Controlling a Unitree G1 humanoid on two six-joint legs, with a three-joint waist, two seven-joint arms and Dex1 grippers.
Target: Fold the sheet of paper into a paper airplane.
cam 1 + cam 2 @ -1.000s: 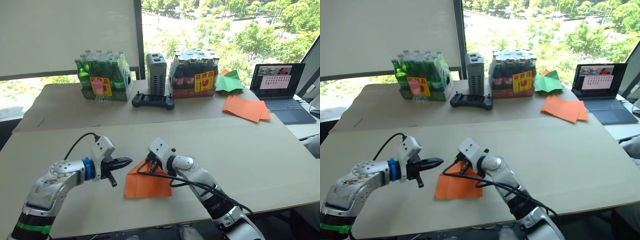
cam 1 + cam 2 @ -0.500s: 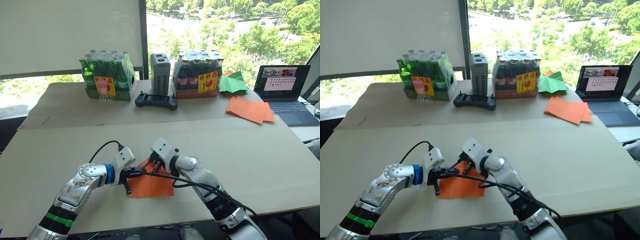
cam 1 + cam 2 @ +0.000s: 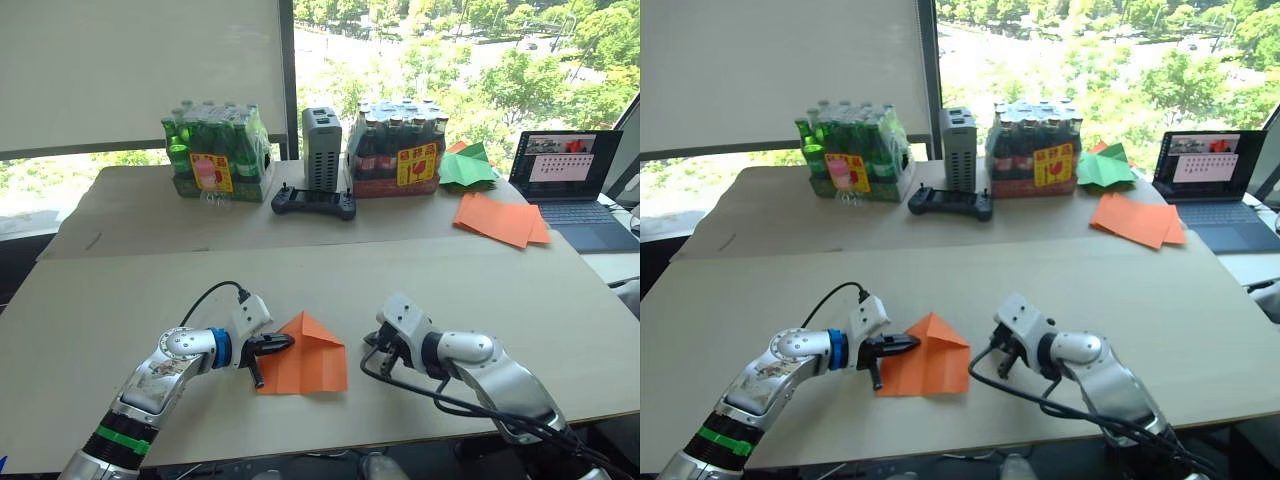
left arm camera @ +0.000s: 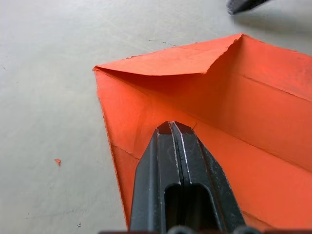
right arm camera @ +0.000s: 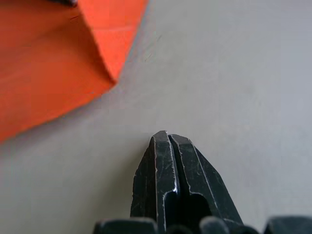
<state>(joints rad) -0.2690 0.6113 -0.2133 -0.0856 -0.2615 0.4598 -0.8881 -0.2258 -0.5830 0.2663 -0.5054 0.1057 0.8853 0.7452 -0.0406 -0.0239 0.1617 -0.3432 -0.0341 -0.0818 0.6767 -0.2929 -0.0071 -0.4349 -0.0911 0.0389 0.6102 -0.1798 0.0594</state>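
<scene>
right tool (image 3: 371, 352) withdrew from sheet of paper (image 3: 305, 353) to 3 o'clock, fingers pressed together. left tool (image 3: 281, 342), also pressed together, pinned its 9 o'clock edge on tabletop (image 3: 500, 290); corner fold apparently set.

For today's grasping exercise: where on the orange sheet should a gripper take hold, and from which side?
Probably the raised flap near the peak of the sheet, approached from the right. It lies otherwise flat on the table, and the left gripper, shut, already presses its left edge.
</scene>
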